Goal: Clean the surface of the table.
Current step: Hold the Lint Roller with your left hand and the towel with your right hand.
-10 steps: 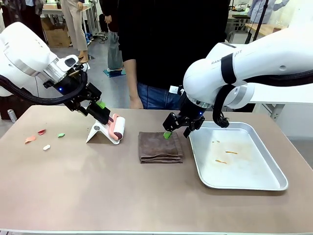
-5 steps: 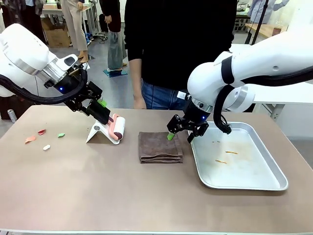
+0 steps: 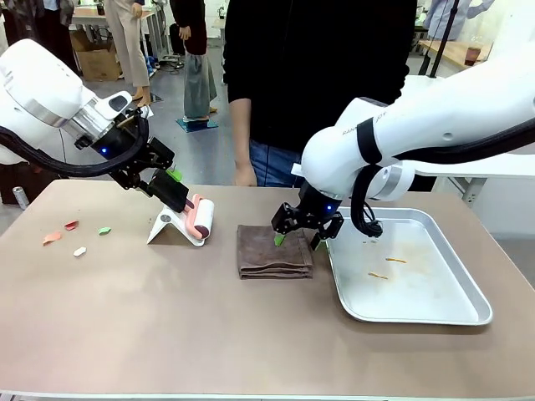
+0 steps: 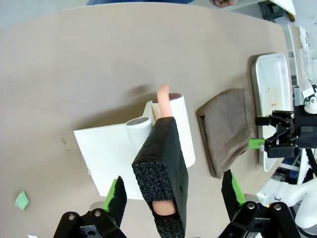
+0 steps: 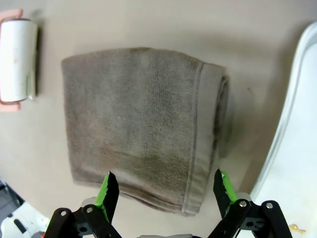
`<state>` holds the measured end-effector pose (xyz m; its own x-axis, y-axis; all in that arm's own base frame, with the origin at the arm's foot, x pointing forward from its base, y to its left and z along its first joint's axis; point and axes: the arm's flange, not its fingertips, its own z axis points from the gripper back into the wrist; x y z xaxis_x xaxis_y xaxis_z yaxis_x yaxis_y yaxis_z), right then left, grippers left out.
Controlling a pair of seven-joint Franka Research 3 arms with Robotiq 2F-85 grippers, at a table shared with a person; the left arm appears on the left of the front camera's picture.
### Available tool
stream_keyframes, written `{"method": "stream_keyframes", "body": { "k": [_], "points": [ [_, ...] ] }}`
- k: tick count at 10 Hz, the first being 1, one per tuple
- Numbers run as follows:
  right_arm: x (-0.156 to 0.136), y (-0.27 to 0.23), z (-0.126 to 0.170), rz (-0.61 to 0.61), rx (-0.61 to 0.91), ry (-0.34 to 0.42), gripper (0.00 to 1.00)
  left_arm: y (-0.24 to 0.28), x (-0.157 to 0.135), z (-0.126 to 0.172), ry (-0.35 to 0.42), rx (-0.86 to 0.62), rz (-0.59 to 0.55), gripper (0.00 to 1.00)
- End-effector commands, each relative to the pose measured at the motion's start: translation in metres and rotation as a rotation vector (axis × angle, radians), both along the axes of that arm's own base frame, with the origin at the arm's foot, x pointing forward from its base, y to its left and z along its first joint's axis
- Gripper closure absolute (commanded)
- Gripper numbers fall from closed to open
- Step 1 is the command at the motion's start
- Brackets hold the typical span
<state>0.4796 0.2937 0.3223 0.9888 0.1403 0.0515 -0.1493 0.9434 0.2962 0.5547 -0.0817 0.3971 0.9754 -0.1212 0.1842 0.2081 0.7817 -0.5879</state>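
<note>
- The left pincer (image 3: 177, 190) stands wide, one green pad on each side of the black foam handle (image 4: 163, 163) of the lint roller (image 3: 201, 216). The left wrist view shows a gap on both sides, so nothing is gripped.
- The handle's near end is cut off by the bottom edge of that view, and it covers part of the white stand (image 3: 167, 227).
- The right pincer (image 3: 298, 239) is wide too, low over the folded brown towel (image 3: 272, 252). Perhaps its pads touch the cloth, but I cannot tell.
- The counter (image 3: 167, 334) spans the front view, with the towel near its middle.
- The silver tray (image 3: 435, 316) lies just beside the towel, with a narrow strip between them.
- Coloured scraps (image 3: 75, 234) lie near the left edge, and the near side gives wide open room.
</note>
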Motion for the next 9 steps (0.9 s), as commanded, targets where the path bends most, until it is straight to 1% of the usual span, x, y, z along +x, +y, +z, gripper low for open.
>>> {"method": "stream_keyframes", "body": {
  "k": [1, 2, 4, 5, 8, 9],
  "points": [
    [0.003, 0.016, 0.002, -0.042, -0.084, -0.05, 0.0, 0.0, 0.001, -0.001, -0.012, -0.02, -0.016, 0.0],
    [0.002, 0.021, 0.0, -0.032, -0.079, -0.046, 0.0, -0.001, 0.0, -0.003, -0.007, -0.014, -0.021, 0.0],
    [0.003, 0.025, -0.005, -0.049, -0.098, -0.034, 0.0, -0.001, 0.0, -0.003, -0.009, -0.013, -0.022, 0.0],
    [0.005, 0.026, -0.009, -0.06, -0.126, -0.034, 0.0, -0.001, 0.0, -0.003, -0.008, -0.011, -0.023, 0.0],
    [0.008, 0.027, -0.011, -0.068, -0.155, -0.049, 0.0, -0.001, 0.0, -0.004, -0.005, -0.006, -0.032, 0.0],
    [0.01, 0.027, -0.012, -0.066, -0.15, -0.037, 0.0, -0.001, 0.0, -0.004, -0.004, -0.002, -0.034, 0.0]
  ]
}}
